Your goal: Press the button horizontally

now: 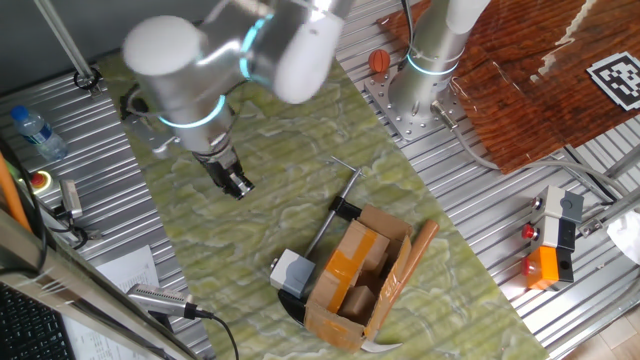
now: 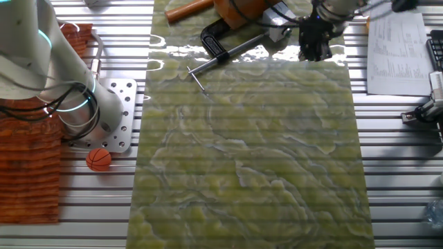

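Note:
The button (image 1: pixel 291 270) is a small light grey cube with a white face on a black base. It stands on the green mat against the left side of the open cardboard box (image 1: pixel 357 277). My gripper (image 1: pixel 238 184) hangs over the mat up and left of the button, well apart from it, with its dark fingers pointing down toward the mat. It also shows in the other fixed view (image 2: pixel 315 43) near the top edge. No view shows whether there is a gap between the fingertips. I cannot make out the button in the other fixed view.
A black clamp with a metal bar (image 1: pixel 341 207) lies on the mat beside the box. A wooden handle (image 1: pixel 418 250) lies along the box. Orange-and-black units (image 1: pixel 548 258) stand at the right. A round red button (image 1: pixel 40 180), a bottle (image 1: pixel 33 131) and papers (image 2: pixel 393 48) lie off the mat.

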Robot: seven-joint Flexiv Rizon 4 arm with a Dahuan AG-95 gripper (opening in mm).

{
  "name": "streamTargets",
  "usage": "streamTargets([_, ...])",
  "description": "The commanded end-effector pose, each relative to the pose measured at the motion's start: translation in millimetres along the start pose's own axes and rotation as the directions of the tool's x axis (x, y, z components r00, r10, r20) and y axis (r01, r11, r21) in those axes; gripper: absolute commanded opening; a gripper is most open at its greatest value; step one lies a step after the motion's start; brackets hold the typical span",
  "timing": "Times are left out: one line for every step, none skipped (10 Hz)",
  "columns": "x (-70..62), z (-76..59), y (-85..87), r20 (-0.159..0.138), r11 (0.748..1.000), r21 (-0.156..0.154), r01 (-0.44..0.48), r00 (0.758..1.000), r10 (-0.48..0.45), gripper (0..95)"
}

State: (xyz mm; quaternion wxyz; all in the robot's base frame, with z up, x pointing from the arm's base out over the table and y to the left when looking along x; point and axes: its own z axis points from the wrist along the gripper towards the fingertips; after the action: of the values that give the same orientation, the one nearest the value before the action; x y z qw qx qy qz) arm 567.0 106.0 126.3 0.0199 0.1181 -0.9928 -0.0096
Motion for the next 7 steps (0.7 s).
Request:
streamTargets([-2.2, 3.2, -4.8, 0.044, 0.979, -0.031, -0.200, 0.978, 0.202, 0.0])
streamTargets([-2.1, 4.2, -13.1, 0.041, 0.983, -0.018, -0.181, 0.983, 0.181, 0.0])
streamTargets([-1.6, 4.9, -21.4, 0.042, 0.984, -0.007, -0.179, 0.983, 0.180, 0.0])
streamTargets([-0.8, 6.1, -35.2, 0.043, 0.988, 0.017, -0.151, 0.988, 0.150, 0.0])
streamTargets([0.4, 7.7, -48.5, 0.046, 0.990, 0.011, -0.139, 0.989, 0.139, 0.0])
streamTargets([2.8, 6.5, -58.5, 0.046, 0.991, 0.009, -0.132, 0.990, 0.131, 0.0])
streamTargets([4.9, 4.2, -63.0, 0.040, 0.992, 0.002, -0.125, 0.991, 0.125, 0.0])
